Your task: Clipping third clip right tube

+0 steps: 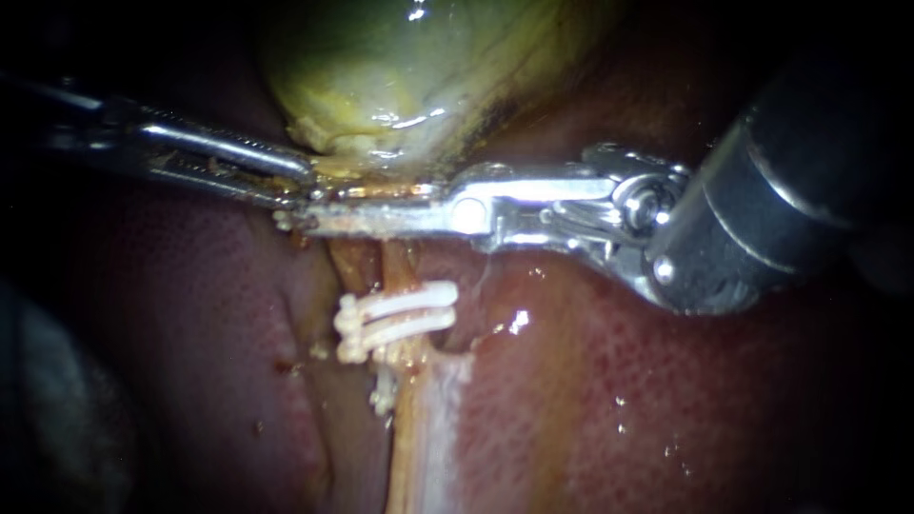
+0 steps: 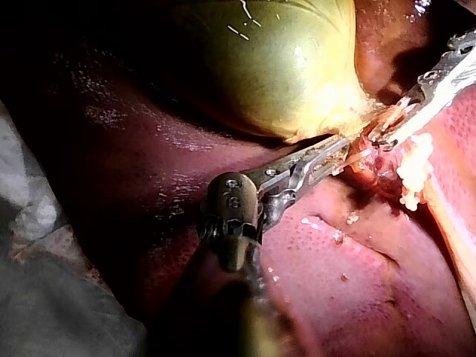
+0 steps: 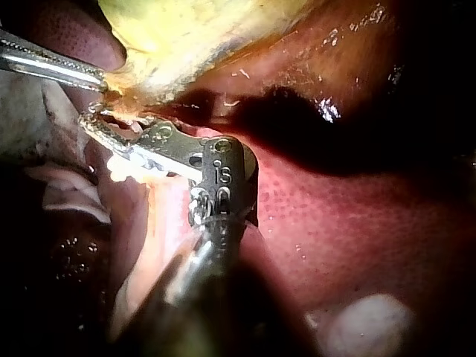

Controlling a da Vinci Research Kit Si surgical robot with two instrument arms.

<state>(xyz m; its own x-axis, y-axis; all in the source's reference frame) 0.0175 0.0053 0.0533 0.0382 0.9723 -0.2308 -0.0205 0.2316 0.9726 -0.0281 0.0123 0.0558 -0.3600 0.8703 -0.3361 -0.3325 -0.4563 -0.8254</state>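
Note:
The yellow-green gallbladder (image 1: 400, 67) hangs over the red liver (image 1: 666, 400). A pale tube (image 1: 419, 428) runs down from its neck and carries two white clips (image 1: 395, 319) side by side. My right instrument (image 1: 309, 219) lies straight across the tube just above those clips, its long jaws still open around the tube. My left instrument (image 1: 303, 179) is shut on the gallbladder's lower edge, right above the right instrument's tips. In the right wrist view, my right instrument (image 3: 93, 119) sits beside the white clips (image 3: 119, 167). The left wrist view shows my left instrument (image 2: 357, 149) gripping the gallbladder (image 2: 282, 67).
Liver surrounds the tube on both sides. The right instrument's thick dark shaft (image 1: 800, 181) fills the upper right of the endoscope view. Pale cloth (image 2: 44, 297) lies beside the left instrument's shaft in the left wrist view.

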